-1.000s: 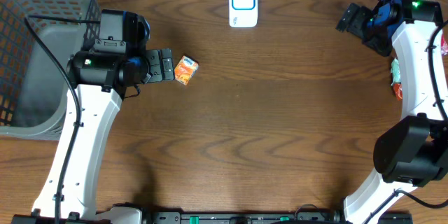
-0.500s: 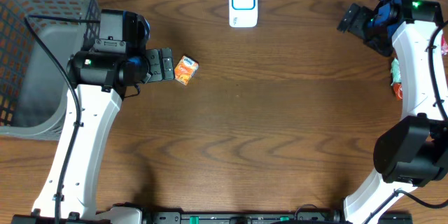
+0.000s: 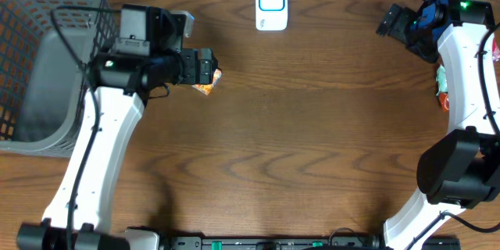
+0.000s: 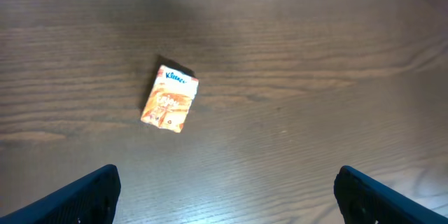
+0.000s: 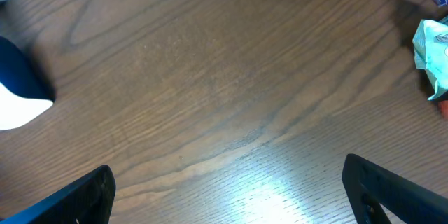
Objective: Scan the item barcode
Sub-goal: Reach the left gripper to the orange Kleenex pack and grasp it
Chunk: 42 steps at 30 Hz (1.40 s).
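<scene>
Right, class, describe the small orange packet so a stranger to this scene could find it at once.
Start at the grey mesh basket at the far left and move right to the open left gripper. The packet lies flat on the table just under it, down and left of the white scanner. It is the only orange thing nearby, with a white end strip lettered in blue.

White-shelled left arm (image 3: 98, 148) and right arm (image 3: 462, 70), black joints and cables, green lights, black jaws
</scene>
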### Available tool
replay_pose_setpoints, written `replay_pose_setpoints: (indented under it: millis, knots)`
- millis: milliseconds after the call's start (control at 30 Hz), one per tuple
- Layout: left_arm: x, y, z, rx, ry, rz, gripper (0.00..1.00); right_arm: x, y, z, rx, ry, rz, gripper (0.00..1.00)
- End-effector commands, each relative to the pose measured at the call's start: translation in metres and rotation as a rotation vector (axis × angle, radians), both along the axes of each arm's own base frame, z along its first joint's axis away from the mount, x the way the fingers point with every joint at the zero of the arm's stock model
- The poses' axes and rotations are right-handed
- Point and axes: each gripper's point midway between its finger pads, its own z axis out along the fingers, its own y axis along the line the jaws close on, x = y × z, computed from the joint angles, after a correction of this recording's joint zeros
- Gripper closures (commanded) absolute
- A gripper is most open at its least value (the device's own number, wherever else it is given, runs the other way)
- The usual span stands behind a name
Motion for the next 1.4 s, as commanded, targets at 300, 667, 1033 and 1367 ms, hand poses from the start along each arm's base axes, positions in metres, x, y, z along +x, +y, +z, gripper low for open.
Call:
replay_pose_setpoints:
  millis: [300,667,1033,1367]
  knots:
    - [0.036,0.034,-0.073,0.226,0.072,0.066,0.02,-0.001,-0.005,0.001,-0.019,0.001,-0.003,0.01]
    - [0.069,0.035,-0.164,0.273,0.162,0.072,0.07,-0.001,-0.004,0.001,-0.019,0.001,0.0,0.01]
    - [0.078,0.032,-0.172,0.242,0.152,0.101,0.28,-0.001,-0.006,0.001,-0.019,0.001,-0.004,0.01]
    - [0.064,0.014,-0.21,0.147,0.271,0.068,0.31,-0.001,-0.005,0.001,-0.019,0.001,-0.002,0.01]
